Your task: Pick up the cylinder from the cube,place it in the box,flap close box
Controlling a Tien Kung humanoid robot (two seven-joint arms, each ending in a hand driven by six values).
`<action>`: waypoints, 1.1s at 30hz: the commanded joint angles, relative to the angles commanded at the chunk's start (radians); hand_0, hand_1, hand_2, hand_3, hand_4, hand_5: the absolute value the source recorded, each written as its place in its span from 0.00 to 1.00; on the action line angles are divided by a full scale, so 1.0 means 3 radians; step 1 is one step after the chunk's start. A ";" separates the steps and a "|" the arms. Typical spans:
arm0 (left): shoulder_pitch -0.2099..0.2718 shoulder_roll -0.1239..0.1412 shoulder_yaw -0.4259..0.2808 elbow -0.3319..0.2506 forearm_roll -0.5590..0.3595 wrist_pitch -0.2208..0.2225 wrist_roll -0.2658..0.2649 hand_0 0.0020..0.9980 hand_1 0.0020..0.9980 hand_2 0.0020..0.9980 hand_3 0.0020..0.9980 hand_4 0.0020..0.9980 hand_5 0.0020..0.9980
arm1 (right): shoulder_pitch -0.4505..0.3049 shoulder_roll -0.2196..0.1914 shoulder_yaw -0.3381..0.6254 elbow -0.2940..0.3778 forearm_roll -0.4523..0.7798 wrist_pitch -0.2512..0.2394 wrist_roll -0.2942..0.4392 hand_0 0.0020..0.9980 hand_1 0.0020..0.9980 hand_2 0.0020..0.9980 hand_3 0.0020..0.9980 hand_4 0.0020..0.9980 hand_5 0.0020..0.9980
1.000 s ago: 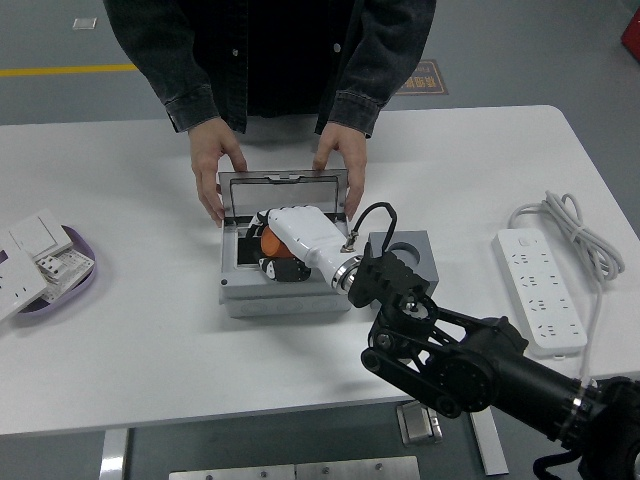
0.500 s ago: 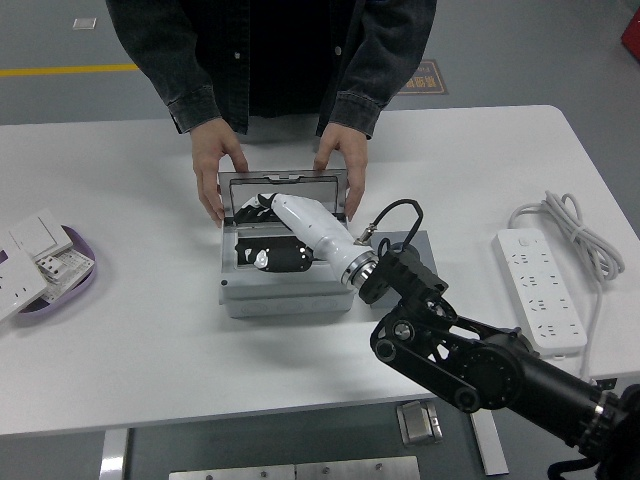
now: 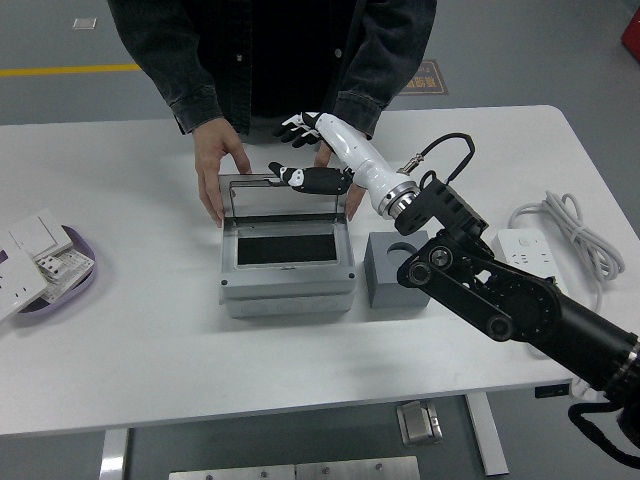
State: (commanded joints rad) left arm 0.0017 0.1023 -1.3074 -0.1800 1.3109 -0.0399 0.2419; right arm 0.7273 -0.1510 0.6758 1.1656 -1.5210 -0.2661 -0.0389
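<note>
Cylinder cannot be seen; only a dark liner shows inside the open box at table centre. No writing is legible anywhere. My right hand hovers at the box's 12 o'clock, above the raised lid, fingers loosely spread and holding nothing. A person's hands steady the lid from behind. At the box's 3 o'clock stands the grey cube, then a power strip; at 9 o'clock, a tray of switches.
</note>
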 joint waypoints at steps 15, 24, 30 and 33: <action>-0.0009 -0.0004 0.0017 0.0000 -0.0019 0.0010 -0.0007 0.60 0.59 0.56 0.61 0.67 0.32 | -0.0066 -0.0289 -0.0345 0.0271 -0.0044 0.0009 -0.0105 0.72 0.63 0.67 0.68 0.74 0.34; -0.0010 -0.0010 0.0046 0.0000 -0.0057 0.0015 -0.0020 0.60 0.59 0.57 0.61 0.66 0.32 | -0.0358 -0.0497 -0.0440 0.0871 -0.0330 -0.0062 -0.0244 0.71 0.63 0.67 0.68 0.73 0.34; -0.0007 -0.0006 0.0100 0.0000 -0.0109 0.0018 -0.0038 0.60 0.59 0.57 0.61 0.66 0.32 | -0.0550 -0.0503 -0.0437 0.1014 -0.0262 -0.0141 -0.0183 0.68 0.63 0.67 0.68 0.73 0.35; -0.0004 -0.0006 0.0132 0.0000 -0.0140 0.0019 -0.0048 0.60 0.59 0.57 0.61 0.66 0.32 | -0.0607 -0.0491 -0.0465 0.1005 -0.0112 -0.0166 -0.0116 0.65 0.63 0.67 0.68 0.72 0.36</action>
State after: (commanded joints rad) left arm 0.0006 0.1004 -1.2677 -0.1800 1.2689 -0.0341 0.2275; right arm 0.5453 -0.2984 0.5361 1.4672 -1.5545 -0.3159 -0.0737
